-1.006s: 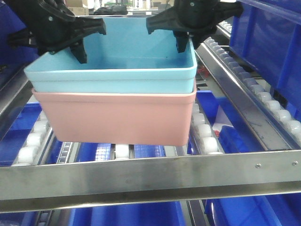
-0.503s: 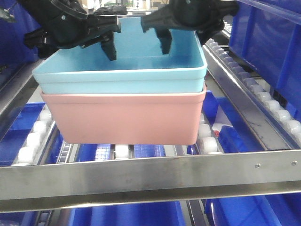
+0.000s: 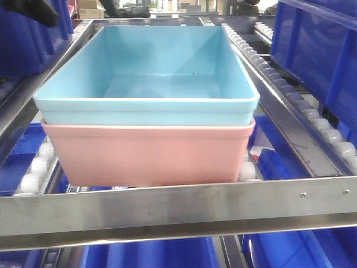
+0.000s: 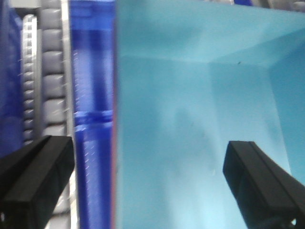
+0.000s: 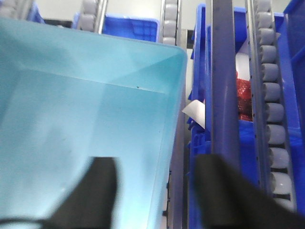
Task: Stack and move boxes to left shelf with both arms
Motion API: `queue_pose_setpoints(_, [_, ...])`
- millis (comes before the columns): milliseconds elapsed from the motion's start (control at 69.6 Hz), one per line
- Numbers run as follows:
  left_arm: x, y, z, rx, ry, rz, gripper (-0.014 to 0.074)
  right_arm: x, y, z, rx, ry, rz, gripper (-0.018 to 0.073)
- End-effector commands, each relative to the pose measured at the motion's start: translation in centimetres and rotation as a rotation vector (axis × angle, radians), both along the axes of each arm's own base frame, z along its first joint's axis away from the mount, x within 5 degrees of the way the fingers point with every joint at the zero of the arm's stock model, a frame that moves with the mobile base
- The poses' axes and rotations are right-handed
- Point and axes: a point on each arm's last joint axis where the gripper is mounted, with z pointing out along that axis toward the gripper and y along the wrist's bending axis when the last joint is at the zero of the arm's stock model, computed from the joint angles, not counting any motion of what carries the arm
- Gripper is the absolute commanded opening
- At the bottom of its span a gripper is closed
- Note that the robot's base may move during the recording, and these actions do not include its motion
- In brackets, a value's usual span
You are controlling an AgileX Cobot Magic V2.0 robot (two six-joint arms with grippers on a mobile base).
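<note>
The light blue box [image 3: 167,61] sits nested inside the salmon pink box [image 3: 145,153], and the stack rests on the left shelf, just behind its steel front bar [image 3: 178,209]. In the left wrist view my left gripper [image 4: 147,183] is open. Its black fingers [image 4: 33,183] stand either side of the blue box's left wall [image 4: 190,119], clear of it. My right gripper [image 5: 157,191] is open too, with its fingers [image 5: 97,191] either side of the blue box's right wall [image 5: 174,119]. In the front view only dark bits of both grippers show at the top.
Roller rails [image 3: 39,162] run along both sides of the shelf, and another rail [image 3: 312,120] slopes along the right. Large dark blue crates stand at the right [image 3: 318,50] and left [image 3: 28,39]. More blue crates [image 3: 156,254] lie below the front bar.
Both grippers have let go of the blue box's walls and risen to the top edge of the front view. The stack has come toward the front bar and now rests there.
</note>
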Motion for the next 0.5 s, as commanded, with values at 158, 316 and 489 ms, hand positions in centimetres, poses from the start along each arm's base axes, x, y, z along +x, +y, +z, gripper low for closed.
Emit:
queue_pose_setpoints(158, [-4.1, 0.6, 4.3, 0.055, -0.042, -0.050, 0.0223, -4.0, -1.5, 2.4, 0.030, -0.101, 0.070, 0.0058])
queue_pose_setpoints(316, [-6.8, 0.8, 5.0, 0.134, -0.031, -0.119, -0.0009, -6.9, -3.1, 0.9, 0.035, -0.106, 0.114, 0.0055])
queue_pose_setpoints(489, [-10.3, 1.3, 5.0, 0.124, -0.065, -0.194, -0.0004, -10.8, -5.4, 0.0, 0.074, -0.160, 0.169, 0.0055])
